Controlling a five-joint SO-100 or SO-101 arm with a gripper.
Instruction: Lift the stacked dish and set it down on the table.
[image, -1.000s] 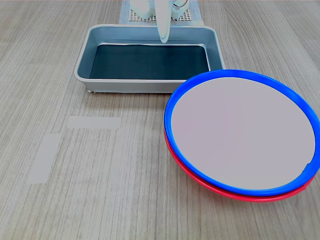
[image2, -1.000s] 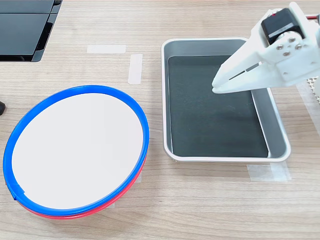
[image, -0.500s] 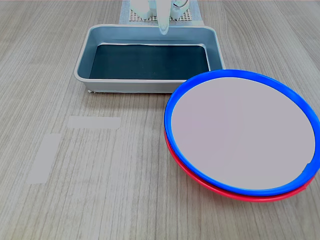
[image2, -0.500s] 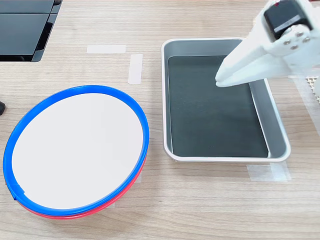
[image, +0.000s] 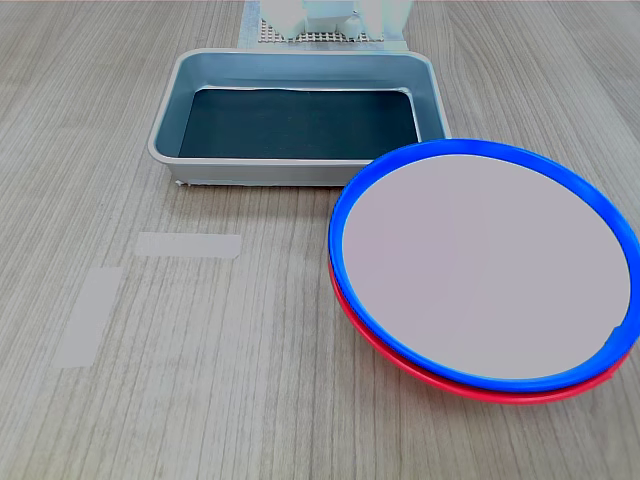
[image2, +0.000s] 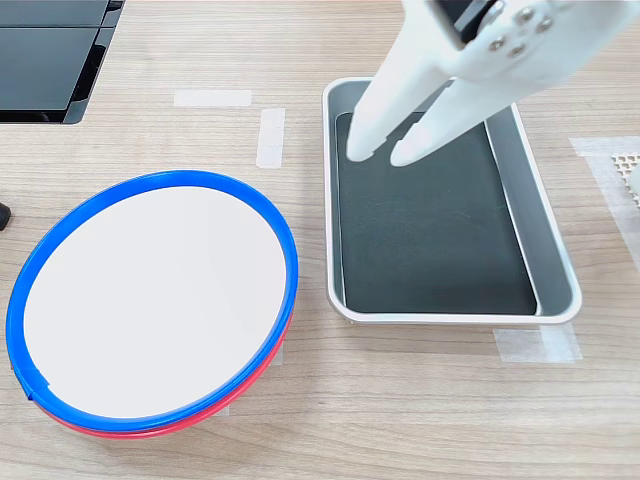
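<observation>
Your gripper (image2: 383, 154) hangs empty, jaws parted, over the tray (image2: 556, 260) at upper right in the second exterior view — blue-rimmed dish (image2: 155, 300) sits untouched lower left, stacked on the red one (image2: 190, 424) — parted presumably for a rim grab.

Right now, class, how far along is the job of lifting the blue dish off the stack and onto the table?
Done: nothing yet; the blue-rimmed dish sits on the red-rimmed dish. In hand: in the second exterior view the gripper is open and empty, over the metal tray, apart from the dishes. Left: reach the stack, grasp the blue rim, lift, and set it on the table.
</observation>
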